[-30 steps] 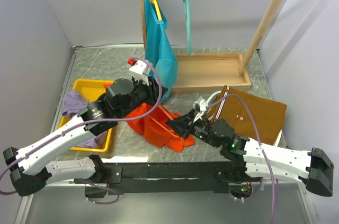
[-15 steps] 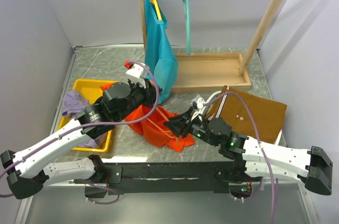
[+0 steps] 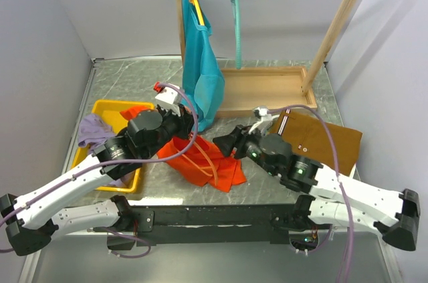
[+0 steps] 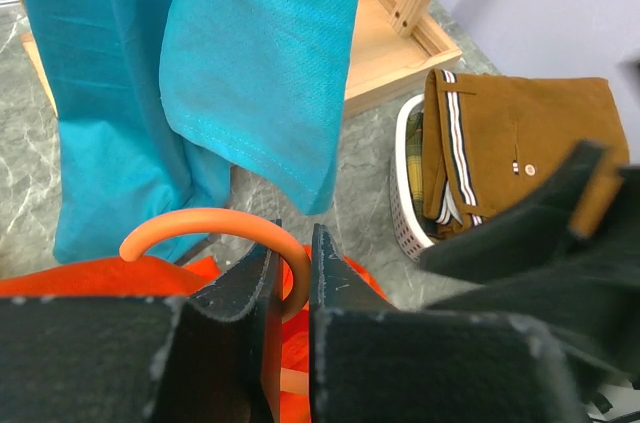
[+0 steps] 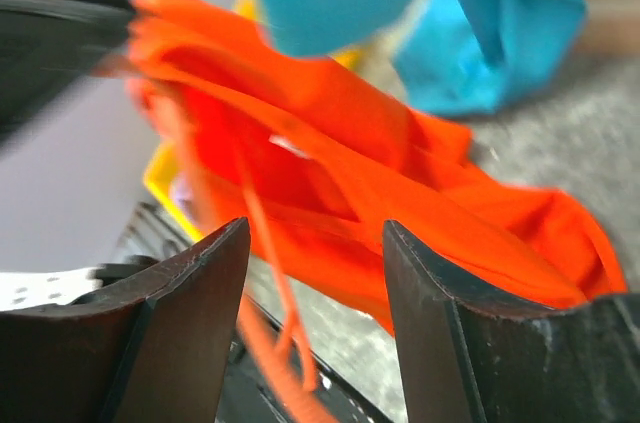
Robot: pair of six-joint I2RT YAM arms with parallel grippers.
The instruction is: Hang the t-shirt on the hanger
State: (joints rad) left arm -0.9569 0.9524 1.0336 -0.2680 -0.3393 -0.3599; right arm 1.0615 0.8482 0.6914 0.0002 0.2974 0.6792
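My left claw point(image 4: 290, 278) is clamped on the hook of the hanger point(image 4: 205, 225). The t-shirt point(image 3: 200, 162) sags beneath it, mid-counter point(image 3: 134, 75) toward the near edge. My right claw point(image 5: 315, 243) is partly open and empty, just right of the cloth and facing it.

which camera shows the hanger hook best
Left wrist: the hanger hook arches in focus at the left gripper's fingertips. Top external shows only thin orange limbs over the t-shirt; right wrist is blurred.

The orange-red t-shirt point(image 3: 227, 172) lies crumpled; the thin orange hanger point(image 4: 200, 214) is tangled with it, hook poking out.
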